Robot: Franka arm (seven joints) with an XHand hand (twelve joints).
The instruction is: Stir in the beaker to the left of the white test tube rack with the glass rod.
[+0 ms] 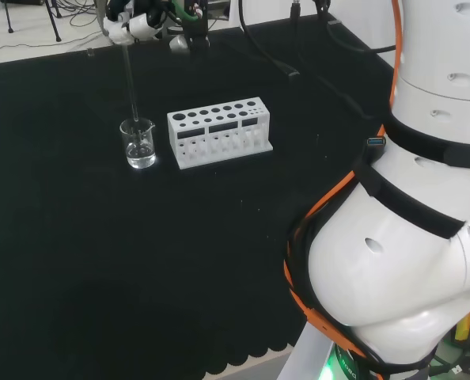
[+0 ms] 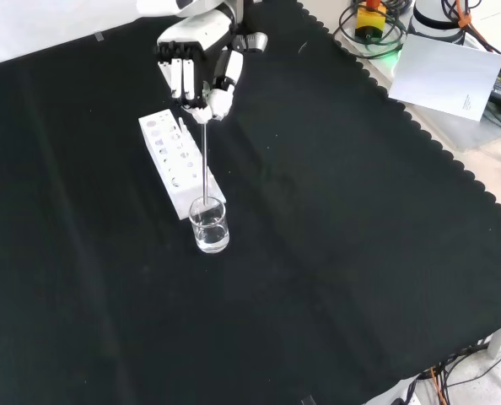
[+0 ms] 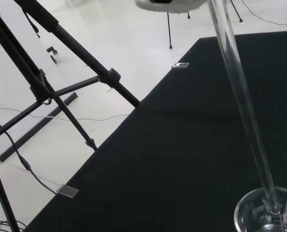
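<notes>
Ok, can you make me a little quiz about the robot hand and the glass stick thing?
1. True or false: the glass rod has its lower end inside the beaker.
2. In the head view, the beaker stands on which side of the white test tube rack: A left, B right, C behind?
3. Fill in: the hand has its fingers curled round the top of the ____.

Key: 1 true. 2 A. 3 glass rod.
</notes>
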